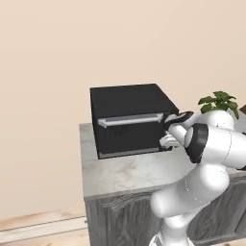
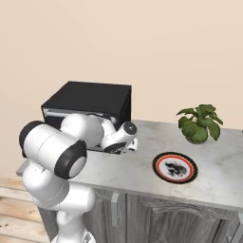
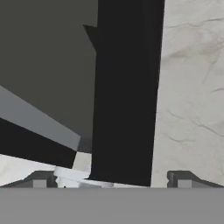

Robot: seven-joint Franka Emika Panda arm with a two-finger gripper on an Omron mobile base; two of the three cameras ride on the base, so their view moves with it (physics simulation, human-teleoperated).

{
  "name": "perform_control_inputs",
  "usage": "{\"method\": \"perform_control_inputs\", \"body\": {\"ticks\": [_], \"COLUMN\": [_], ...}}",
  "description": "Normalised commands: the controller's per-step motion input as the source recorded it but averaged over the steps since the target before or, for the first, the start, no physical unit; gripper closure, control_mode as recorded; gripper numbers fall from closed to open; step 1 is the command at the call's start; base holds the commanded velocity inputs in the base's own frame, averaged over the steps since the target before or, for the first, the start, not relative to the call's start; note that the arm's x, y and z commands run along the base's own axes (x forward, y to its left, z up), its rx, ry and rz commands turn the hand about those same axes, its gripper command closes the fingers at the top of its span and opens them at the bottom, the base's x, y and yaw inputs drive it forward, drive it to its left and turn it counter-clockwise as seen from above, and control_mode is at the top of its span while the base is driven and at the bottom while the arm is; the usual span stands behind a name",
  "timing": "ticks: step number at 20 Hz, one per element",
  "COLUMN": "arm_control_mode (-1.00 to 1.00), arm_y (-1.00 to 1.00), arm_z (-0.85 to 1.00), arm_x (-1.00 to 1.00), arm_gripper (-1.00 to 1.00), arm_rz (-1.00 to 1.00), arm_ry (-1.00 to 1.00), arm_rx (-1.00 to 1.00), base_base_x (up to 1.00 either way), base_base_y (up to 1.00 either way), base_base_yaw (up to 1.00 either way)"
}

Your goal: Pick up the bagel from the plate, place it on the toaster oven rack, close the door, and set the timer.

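White arm links crowd the foreground of both base views, the elbow bent so the forearm reaches forward and the gripper (image 1: 169,140) sits low at the right front corner of the black toaster oven (image 1: 129,103), just beside the right end of the door (image 1: 129,132). That door appears raised against the oven's front, its silver bar handle (image 1: 129,120) running across near the top edge; with it up, neither the rack nor the cavity can be made out. From the hand view the two dark fingertips (image 3: 181,179) stand well apart at the bottom, so the gripper is open and grips nothing, with the oven's black corner between them and marbled bench (image 3: 192,87) to one side. On the bench (image 2: 142,166) to the oven's right lies the plate (image 2: 175,167), white-faced with a red-orange ring and dark centre pattern; no bagel can be told apart on it. A potted plant (image 2: 199,123) stands behind the plate, near the wall. Bare bench surface lies open in front of the oven up to the front edge, and between oven and plate.
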Motion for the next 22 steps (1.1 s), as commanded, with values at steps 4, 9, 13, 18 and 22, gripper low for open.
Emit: {"method": "perform_control_inputs", "body": {"ticks": [4, 9, 13, 18, 22], "arm_control_mode": [-1.0, -1.0, -1.0, -1.0, -1.0], "arm_y": [0.0, 0.0, 0.0, 0.0, -0.14], "arm_z": [0.0, 0.0, 0.0, 0.0, 0.0], "arm_x": [0.1, 0.16, 0.33, 0.49, 0.44], "arm_gripper": [-1.0, -1.0, 1.0, 1.0, 1.0], "arm_rz": [0.0, 0.0, 0.0, 0.0, 0.0], "arm_ry": [-0.07, -0.04, 0.0, 0.0, 0.07], "arm_rx": [0.0, 0.0, 0.0, 0.02, 0.07], "base_base_x": [0.0, 0.0, 0.0, 0.0, 0.0], "base_base_y": [0.0, 0.0, 0.0, 0.0, 0.0], "base_base_yaw": [0.0, 0.0, 0.0, 0.0, 0.0]}}
